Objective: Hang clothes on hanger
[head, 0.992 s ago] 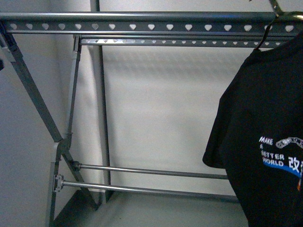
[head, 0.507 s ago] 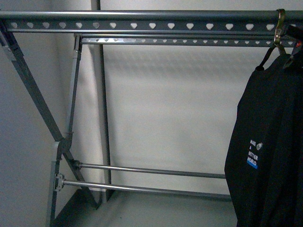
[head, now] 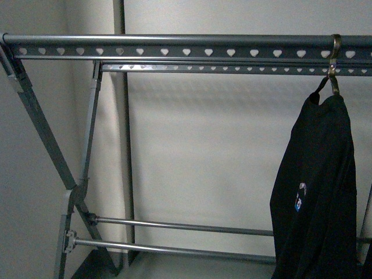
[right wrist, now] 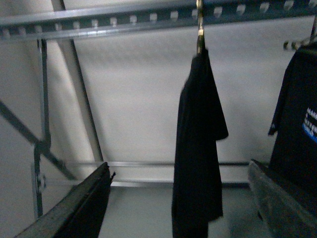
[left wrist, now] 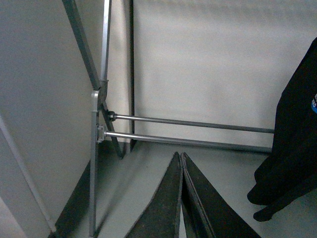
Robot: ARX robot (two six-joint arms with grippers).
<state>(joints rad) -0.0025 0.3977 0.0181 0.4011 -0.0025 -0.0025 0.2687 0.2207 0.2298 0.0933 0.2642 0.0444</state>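
Although the rack (head: 174,47) already carries the T-shirt (head: 317,192), hanging edge-on at about three o'clock in the front view from a brass hook (head: 335,58) over the top rail, that hook looks like the weak point. The left gripper (left wrist: 181,161) is pressed closed on nothing, and the right gripper (right wrist: 183,198) gapes wide and empty, framing the shirt. If either arm brushes the cloth while pulling away, the hook could slide or lift off.

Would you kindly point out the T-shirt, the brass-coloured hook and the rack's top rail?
T-shirt (head: 317,192): front view, body fabric.
Brass-coloured hook (head: 335,55): front view, curve over rail.
Top rail (head: 174,46): front view, punched strip.
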